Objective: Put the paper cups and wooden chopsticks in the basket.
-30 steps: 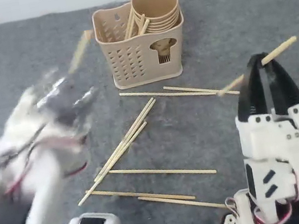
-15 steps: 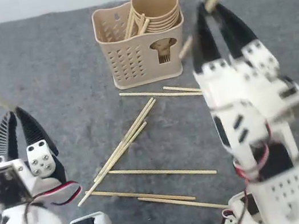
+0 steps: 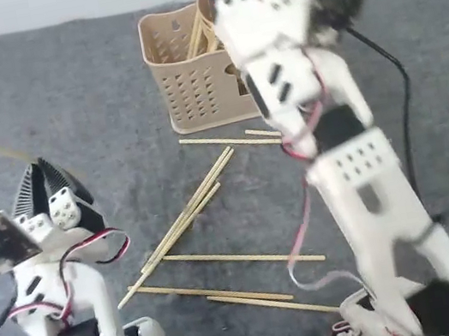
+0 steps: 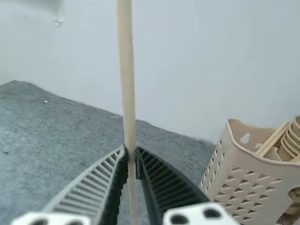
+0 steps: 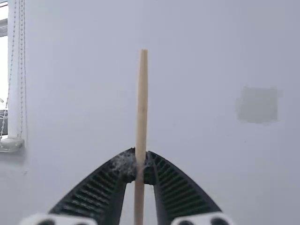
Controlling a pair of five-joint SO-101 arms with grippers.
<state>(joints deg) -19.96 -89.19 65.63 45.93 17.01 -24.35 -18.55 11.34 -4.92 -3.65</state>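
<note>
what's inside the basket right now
Chopsticks lean inside the basket, beside stacked paper cups. From above, the right arm covers most of the cups, and the basket's floor is hidden.

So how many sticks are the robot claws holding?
2. One chopstick is pinched in the left gripper, over the carpet; the other chopstick is in the right gripper, up by the basket.

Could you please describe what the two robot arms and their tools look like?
Both arms are built of white, boxy plastic segments, the left arm and the right arm alike. The left tool and the right tool each have two black, ribbed, tapering fingers on white mounts. Thin red wires loop along the left arm; a black cable trails from the right.
</note>
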